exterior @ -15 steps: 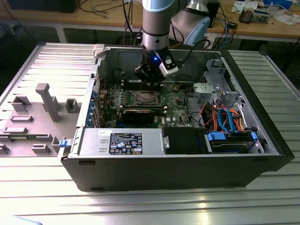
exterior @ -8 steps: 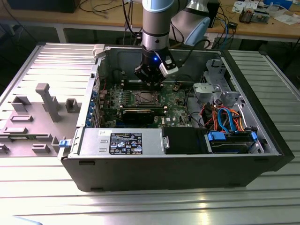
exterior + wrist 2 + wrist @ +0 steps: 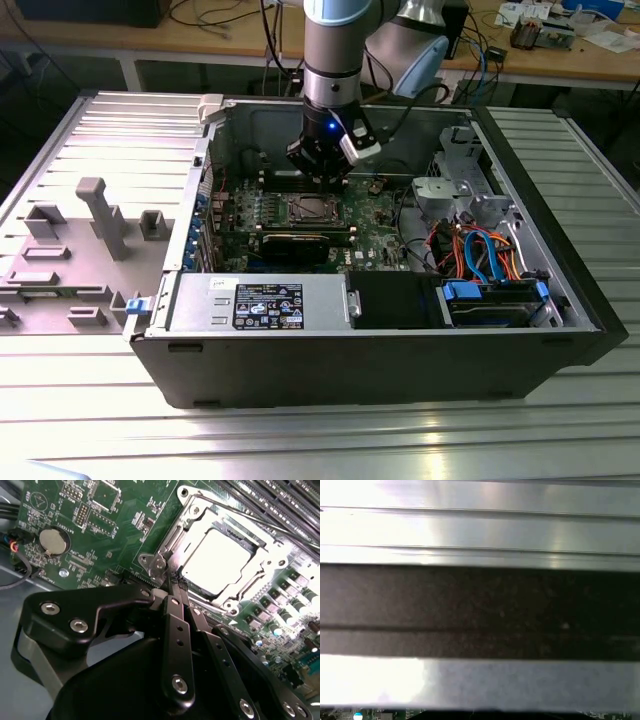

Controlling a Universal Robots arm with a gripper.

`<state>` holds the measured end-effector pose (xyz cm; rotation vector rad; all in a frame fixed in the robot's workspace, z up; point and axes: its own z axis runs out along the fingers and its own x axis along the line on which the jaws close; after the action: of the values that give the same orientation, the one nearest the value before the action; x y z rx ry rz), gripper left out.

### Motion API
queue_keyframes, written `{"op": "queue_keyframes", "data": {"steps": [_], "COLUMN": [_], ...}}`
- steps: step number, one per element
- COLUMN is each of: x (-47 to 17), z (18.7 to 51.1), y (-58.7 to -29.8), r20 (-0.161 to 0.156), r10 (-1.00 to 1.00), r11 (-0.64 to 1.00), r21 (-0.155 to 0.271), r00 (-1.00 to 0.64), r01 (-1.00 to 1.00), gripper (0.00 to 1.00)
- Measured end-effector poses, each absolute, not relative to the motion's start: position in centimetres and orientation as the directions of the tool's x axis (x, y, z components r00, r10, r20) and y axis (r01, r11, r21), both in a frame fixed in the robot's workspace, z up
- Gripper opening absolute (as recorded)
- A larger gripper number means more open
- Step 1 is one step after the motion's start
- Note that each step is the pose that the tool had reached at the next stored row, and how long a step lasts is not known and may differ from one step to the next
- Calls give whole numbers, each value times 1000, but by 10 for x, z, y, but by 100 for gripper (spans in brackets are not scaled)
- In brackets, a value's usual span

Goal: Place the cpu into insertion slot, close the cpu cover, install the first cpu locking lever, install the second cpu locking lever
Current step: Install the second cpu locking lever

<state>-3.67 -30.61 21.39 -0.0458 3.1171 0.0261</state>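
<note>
The gripper (image 3: pixel 176 582) has its fingers pressed together, tips at the hinge corner of the cpu cover (image 3: pixel 197 517), nothing pinched. The cpu (image 3: pixel 215 555) lies flat in the insertion slot (image 3: pixel 312 210), mid motherboard (image 3: pixel 375 235), under the arm in the exterior view. The cover frame lies down around the chip. Judged: thin wire levers, stiff but springy, slippery; take at the bent end. The lever (image 3: pixel 235 511) runs along the cover's far edge.
</note>
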Motion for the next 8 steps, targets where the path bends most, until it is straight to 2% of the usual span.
{"op": "queue_keyframes", "data": {"steps": [8], "x": [-37], "z": [218], "y": [-307], "r20": [-24], "r10": [-29], "r11": [999], "r21": [16], "r00": [-999], "r01": [-30], "gripper": [11]}}
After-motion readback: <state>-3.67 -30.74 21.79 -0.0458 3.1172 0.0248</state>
